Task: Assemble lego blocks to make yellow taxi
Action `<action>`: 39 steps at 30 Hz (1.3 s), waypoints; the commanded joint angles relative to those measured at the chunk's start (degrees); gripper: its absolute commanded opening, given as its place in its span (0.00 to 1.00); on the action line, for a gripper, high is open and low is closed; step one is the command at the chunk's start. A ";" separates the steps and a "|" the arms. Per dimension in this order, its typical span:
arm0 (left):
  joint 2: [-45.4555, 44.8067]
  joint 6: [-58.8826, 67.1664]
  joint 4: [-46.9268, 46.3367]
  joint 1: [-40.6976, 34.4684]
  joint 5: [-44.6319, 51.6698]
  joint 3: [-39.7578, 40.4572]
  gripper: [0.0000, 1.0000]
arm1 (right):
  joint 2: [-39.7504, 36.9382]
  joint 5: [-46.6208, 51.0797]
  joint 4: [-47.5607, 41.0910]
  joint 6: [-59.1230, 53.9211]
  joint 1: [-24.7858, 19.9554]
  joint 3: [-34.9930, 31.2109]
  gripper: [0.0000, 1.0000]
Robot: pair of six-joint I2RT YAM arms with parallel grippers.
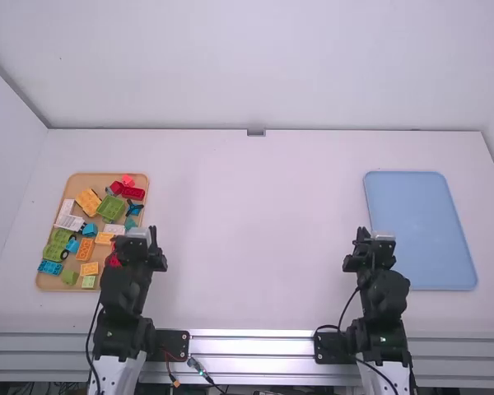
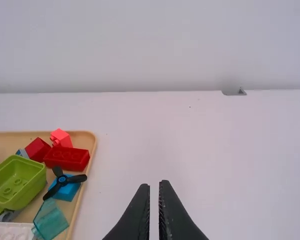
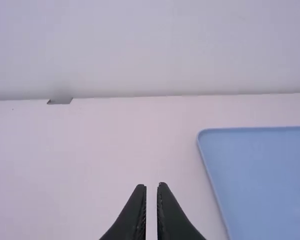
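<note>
My left gripper (image 1: 140,244) is beside the right edge of the tan tray (image 1: 137,174); in the left wrist view that gripper (image 2: 154,184) is shut, a thin slit between its fingers. The tray holds orange-yellow bricks (image 1: 88,199), green pieces (image 1: 111,208), a wheeled green piece (image 1: 55,248), red bricks (image 1: 133,193), white bricks (image 1: 69,222) and blue bricks (image 1: 49,267). A teal clear piece (image 2: 51,220) lies near the tray's edge. My right gripper (image 1: 374,247), left of the blue tray, is likewise shut in the right wrist view, where the gripper (image 3: 151,186) holds nothing.
A flat blue tray (image 1: 424,222) lies at the table's right side. Bare white table (image 1: 255,230) stretches between the two trays. A wall stands behind the table's far edge, with a small grey bracket (image 1: 256,132) at its middle. Cables run beside both arm bases.
</note>
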 commanded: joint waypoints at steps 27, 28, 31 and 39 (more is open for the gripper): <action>37.69 -1.22 -3.16 1.32 -3.95 28.07 0.56 | 43.33 2.41 -6.92 -4.44 5.98 35.38 0.56; 38.10 -1.26 -3.21 1.34 -4.03 28.36 0.56 | 43.80 2.43 -7.03 -4.49 6.04 35.75 0.56; 43.78 -5.96 -4.77 1.53 -7.76 32.40 0.64 | 50.32 2.78 -8.44 -5.14 6.84 40.81 0.64; 55.09 -12.21 -11.85 7.43 -10.98 41.84 0.77 | 61.90 3.39 -10.42 -6.34 8.29 49.81 0.77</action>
